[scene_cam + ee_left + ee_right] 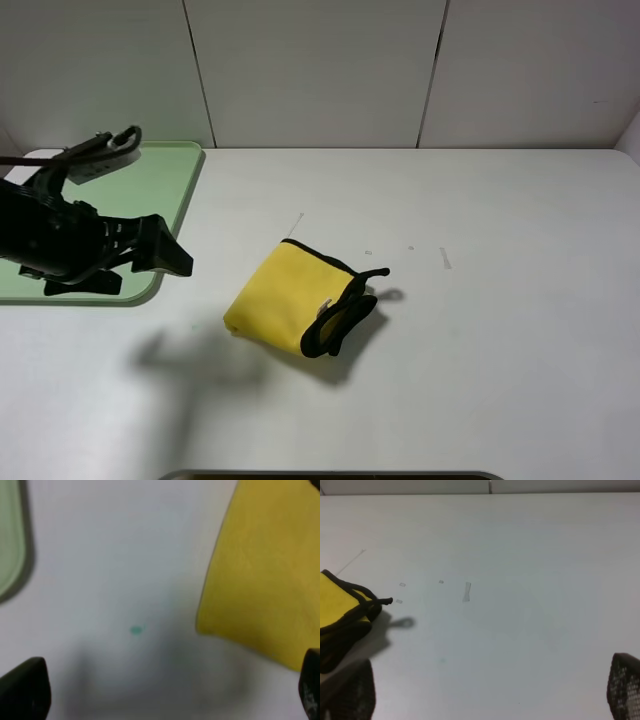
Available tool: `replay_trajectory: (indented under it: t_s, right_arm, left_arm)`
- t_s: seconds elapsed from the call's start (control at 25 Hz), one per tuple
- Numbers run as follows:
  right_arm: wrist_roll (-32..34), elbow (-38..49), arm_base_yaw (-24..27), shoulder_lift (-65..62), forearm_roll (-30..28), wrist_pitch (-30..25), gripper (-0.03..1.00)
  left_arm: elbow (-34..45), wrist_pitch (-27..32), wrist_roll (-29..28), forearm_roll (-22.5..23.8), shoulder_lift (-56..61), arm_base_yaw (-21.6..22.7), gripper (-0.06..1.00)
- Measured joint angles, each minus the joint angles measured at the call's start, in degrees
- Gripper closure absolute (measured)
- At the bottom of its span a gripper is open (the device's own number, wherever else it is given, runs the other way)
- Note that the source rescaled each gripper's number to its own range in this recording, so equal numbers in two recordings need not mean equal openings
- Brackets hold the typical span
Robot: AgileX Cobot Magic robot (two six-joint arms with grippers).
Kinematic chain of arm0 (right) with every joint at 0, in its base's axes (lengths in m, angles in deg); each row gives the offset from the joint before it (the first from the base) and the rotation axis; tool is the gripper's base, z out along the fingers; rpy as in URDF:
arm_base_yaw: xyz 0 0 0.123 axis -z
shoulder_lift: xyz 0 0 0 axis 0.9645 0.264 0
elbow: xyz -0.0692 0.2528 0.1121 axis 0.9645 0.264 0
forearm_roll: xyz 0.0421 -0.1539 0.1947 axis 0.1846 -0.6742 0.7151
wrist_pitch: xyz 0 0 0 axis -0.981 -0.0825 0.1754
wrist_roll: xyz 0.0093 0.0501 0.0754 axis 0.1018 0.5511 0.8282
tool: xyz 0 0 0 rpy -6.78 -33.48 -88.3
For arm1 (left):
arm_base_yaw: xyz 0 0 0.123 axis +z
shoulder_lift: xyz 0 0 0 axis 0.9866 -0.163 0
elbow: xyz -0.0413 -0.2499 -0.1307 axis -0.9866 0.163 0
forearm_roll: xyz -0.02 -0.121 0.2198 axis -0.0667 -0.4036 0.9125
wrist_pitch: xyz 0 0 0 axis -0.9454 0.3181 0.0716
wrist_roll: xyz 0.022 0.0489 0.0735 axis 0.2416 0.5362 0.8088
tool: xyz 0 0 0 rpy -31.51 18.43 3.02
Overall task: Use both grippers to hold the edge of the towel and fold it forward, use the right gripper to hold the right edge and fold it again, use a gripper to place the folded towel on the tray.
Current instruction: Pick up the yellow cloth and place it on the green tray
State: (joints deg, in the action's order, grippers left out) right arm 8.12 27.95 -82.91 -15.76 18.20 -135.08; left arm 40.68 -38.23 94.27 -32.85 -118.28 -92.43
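Observation:
The yellow towel [285, 295] with black trim lies folded into a small square in the middle of the white table, its black edges bunched on the right side. It also shows in the left wrist view [270, 570] and the right wrist view [335, 610]. The pale green tray [150, 180] sits at the far left and also shows in the left wrist view [10, 540]. My left gripper [140, 265] is open and empty above the tray's near right corner, left of the towel [167, 695]. My right gripper [487, 692] is open and empty, to the right of the towel, out of the high view.
The white table [480, 250] carries a few small bits of tape [467, 591] right of the towel. White wall panels [320, 70] close off the back. A dark rim [330, 475] shows at the front edge.

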Motion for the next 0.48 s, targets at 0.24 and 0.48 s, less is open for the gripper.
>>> replay_trajectory:
  t_s: [0.24, 0.48]
  right_arm:
    - [0.0, 0.0, 0.0, 0.0, 0.0, 0.0, -0.03]
    - [0.0, 0.0, 0.0, 0.0, 0.0, 0.0, -0.03]
  left_arm:
    - [-6.9, -0.1, 0.6, -0.5, -9.6, -4.6, -0.05]
    - [-12.6, -0.2, 0.6, -1.5, -17.4, -8.3, -0.05]
